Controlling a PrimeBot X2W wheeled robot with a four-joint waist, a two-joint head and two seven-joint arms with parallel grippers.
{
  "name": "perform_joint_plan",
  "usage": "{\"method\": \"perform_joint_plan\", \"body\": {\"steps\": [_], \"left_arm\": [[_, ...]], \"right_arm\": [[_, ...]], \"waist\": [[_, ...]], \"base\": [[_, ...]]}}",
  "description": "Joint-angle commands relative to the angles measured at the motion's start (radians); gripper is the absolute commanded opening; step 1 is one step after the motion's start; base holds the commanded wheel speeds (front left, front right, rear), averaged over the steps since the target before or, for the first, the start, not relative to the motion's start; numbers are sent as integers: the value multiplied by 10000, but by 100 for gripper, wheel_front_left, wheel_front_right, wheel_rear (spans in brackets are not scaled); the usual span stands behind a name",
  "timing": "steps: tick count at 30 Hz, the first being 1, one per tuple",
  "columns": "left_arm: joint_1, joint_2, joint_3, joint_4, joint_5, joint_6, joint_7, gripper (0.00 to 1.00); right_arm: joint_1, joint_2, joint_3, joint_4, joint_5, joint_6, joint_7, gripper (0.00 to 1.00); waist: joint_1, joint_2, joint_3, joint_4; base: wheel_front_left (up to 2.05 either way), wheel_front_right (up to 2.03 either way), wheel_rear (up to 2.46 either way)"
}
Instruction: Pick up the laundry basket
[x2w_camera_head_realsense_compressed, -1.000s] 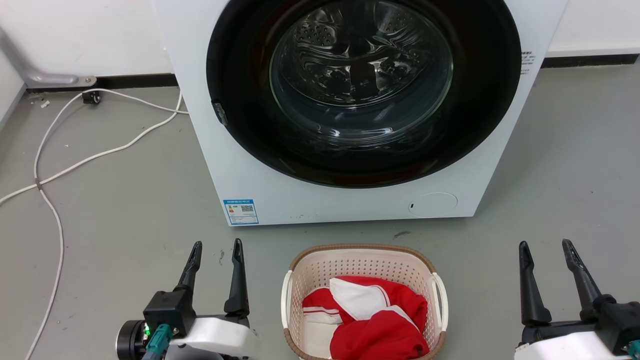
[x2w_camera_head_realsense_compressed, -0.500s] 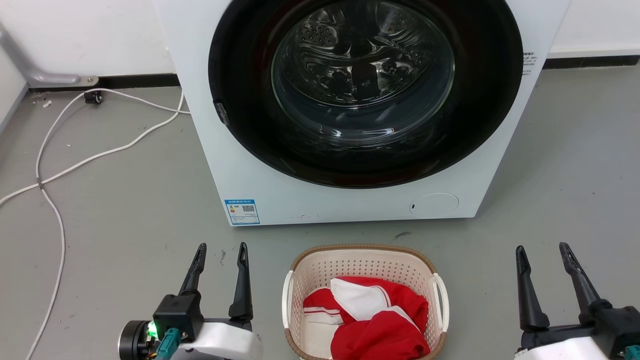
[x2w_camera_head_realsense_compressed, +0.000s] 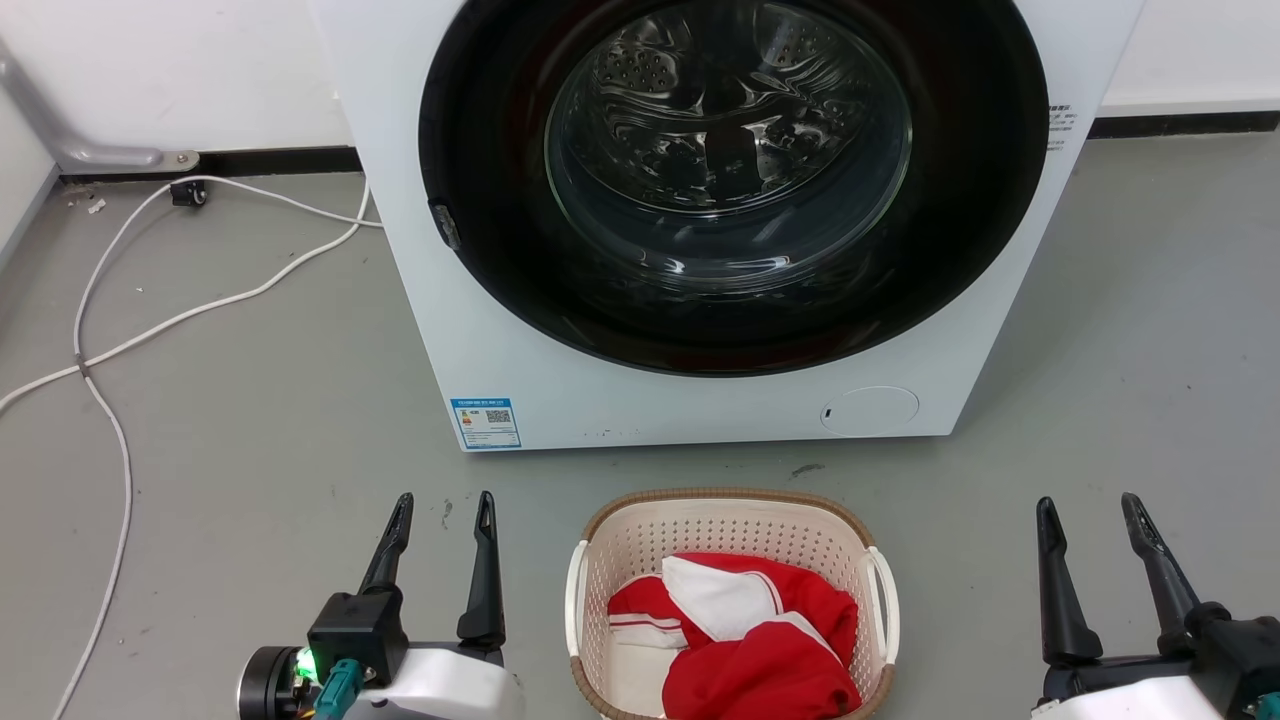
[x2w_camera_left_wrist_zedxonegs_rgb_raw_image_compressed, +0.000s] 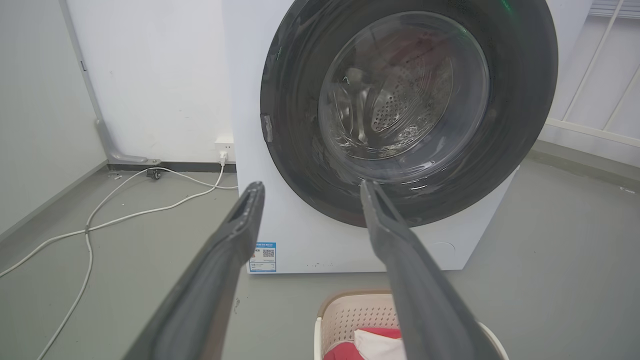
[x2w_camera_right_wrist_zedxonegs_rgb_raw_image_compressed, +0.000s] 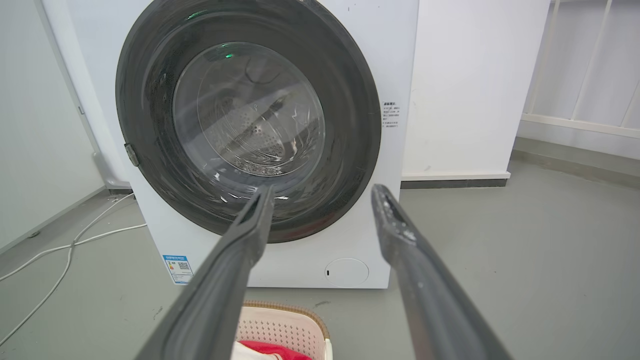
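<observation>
Cream plastic with a brown rim, the basket sits on the floor just before the washer, holding red and white clothes. The left gripper and right gripper flank it (both parted, empty), likely lined up for its side handles.

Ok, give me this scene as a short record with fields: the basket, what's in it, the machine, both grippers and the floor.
basket: laundry basket, cream with a brown rim, standing on the floor
contents: red and white clothes
machine: white washing machine just behind the basket, round dark door facing the robot
left gripper: open, left of the basket, not touching it
right gripper: open, right of the basket, well apart from it
floor: grey, with a white cable left of the machine
task state: basket not yet gripped
</observation>
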Motion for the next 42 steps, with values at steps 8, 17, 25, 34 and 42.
{"method": "perform_joint_plan", "body": {"steps": [8,17,25,34,42], "left_arm": [[106,23,22,56,34,-4,-31,100],[8,23,18,123,73,-62,-30,100],[-581,23,-81,739,74,-353,-30,100],[-2313,22,-411,2642,-143,-873,-30,100],[-4271,25,-713,5095,-218,-1293,-30,100]], "right_arm": [[64,-37,12,36,62,-3,-21,100],[-38,-37,14,13,14,-3,-21,100],[-391,-35,-107,423,-433,-3,-21,100],[-1835,-32,-401,1429,-1329,-3,-21,100],[-3319,-31,-386,3042,-2192,-5,-20,100]], "waist": [[0,0,-10,9],[0,0,72,-5],[0,0,475,-61],[0,0,1954,-231],[0,0,3400,-456]], "base": [[0,0,0],[0,0,0],[0,0,0],[0,0,0],[0,0,0]]}}
